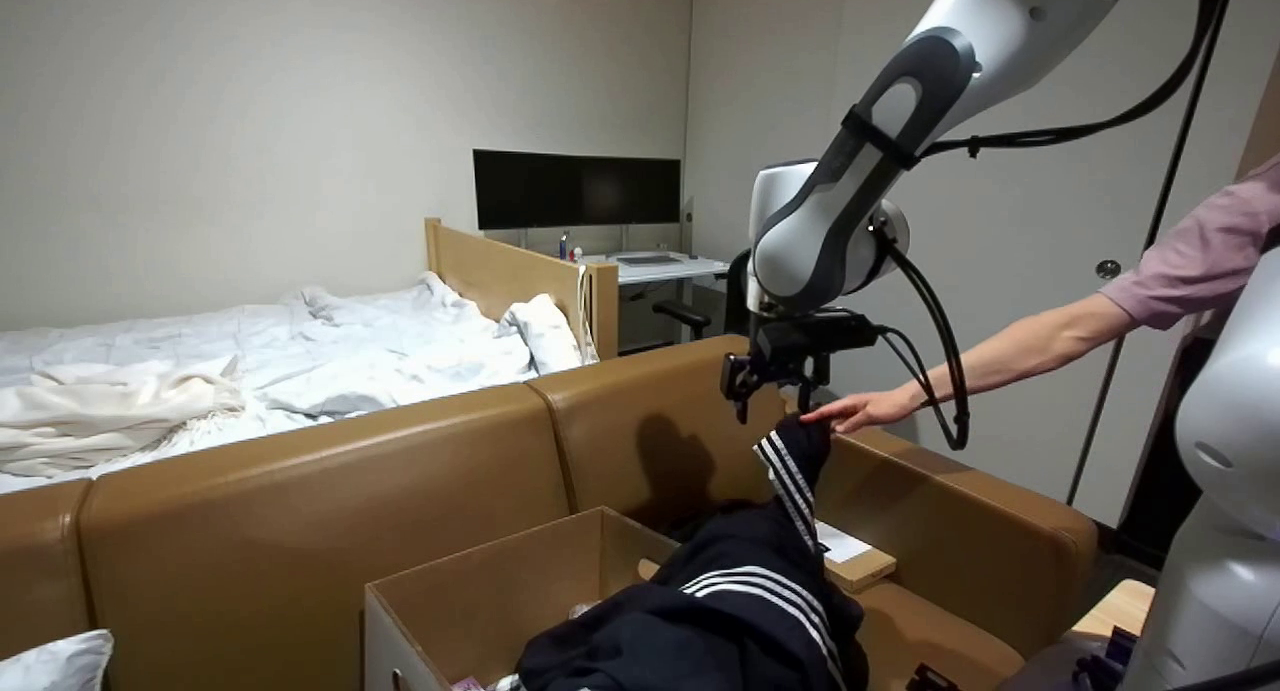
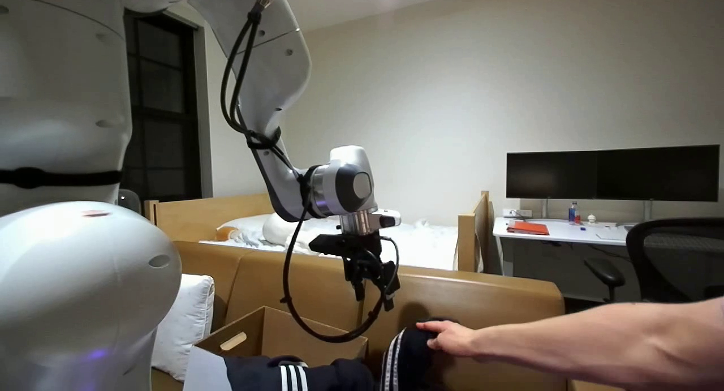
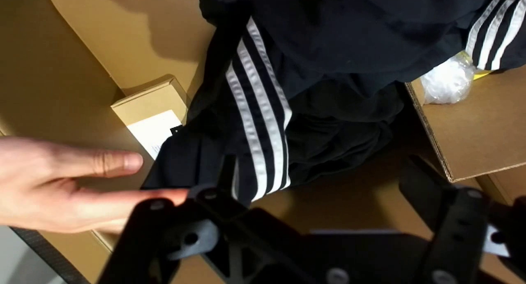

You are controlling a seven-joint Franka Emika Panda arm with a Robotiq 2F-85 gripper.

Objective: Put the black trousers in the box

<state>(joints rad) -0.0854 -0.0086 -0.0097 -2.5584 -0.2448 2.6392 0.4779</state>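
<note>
The black trousers [image 1: 720,621] with white stripes lie draped over the near side of the cardboard box [image 1: 500,596] and onto the sofa. They also show in an exterior view [image 2: 339,375] and the wrist view [image 3: 349,41]. A person's hand [image 1: 870,409] touches the raised end of one trouser leg. My gripper [image 1: 772,409] is open and empty, just above and beside that end. In the wrist view [image 3: 322,165] the leg end is by the left finger, and the gap shows sofa. The box edge [image 3: 485,136] is beyond the right finger. Part of the box is hidden under the trousers.
The brown sofa [image 1: 330,511] has a backrest behind the box and an armrest [image 1: 960,481]. A flat cardboard package [image 3: 156,105] with a white label lies on the seat. Clear plastic wrap [image 3: 450,80] is inside the box. The person's arm [image 2: 565,346] reaches in beside the gripper.
</note>
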